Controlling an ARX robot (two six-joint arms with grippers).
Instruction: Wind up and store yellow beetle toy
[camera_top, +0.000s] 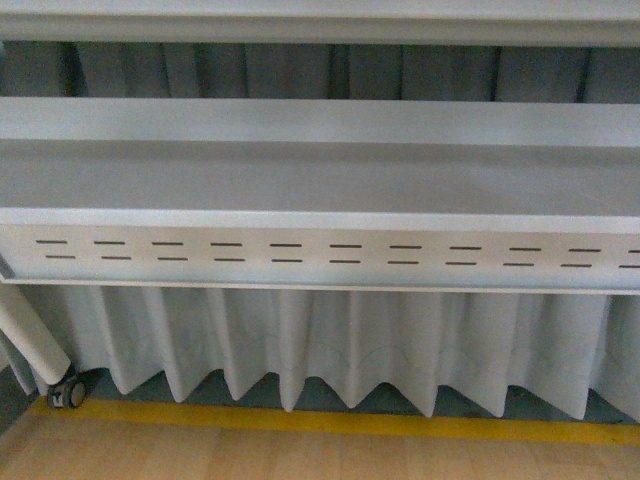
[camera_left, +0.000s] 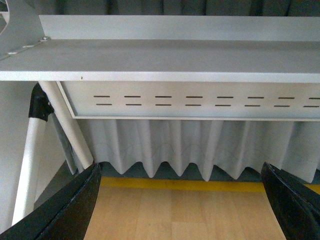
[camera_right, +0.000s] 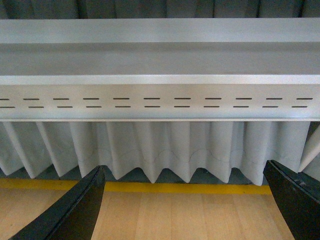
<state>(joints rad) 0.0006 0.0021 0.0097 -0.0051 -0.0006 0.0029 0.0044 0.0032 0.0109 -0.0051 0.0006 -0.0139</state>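
Note:
The yellow beetle toy is out of view in every frame. My left gripper is open and empty, its two black fingers wide apart over a wooden floor. My right gripper is open and empty too, its black fingers spread over the same floor. Neither arm shows in the front view.
A grey metal shelf with a slotted front panel faces me; it also shows in the left wrist view and the right wrist view. A grey pleated curtain hangs below. A yellow floor line runs along it. A white leg with a caster stands at left.

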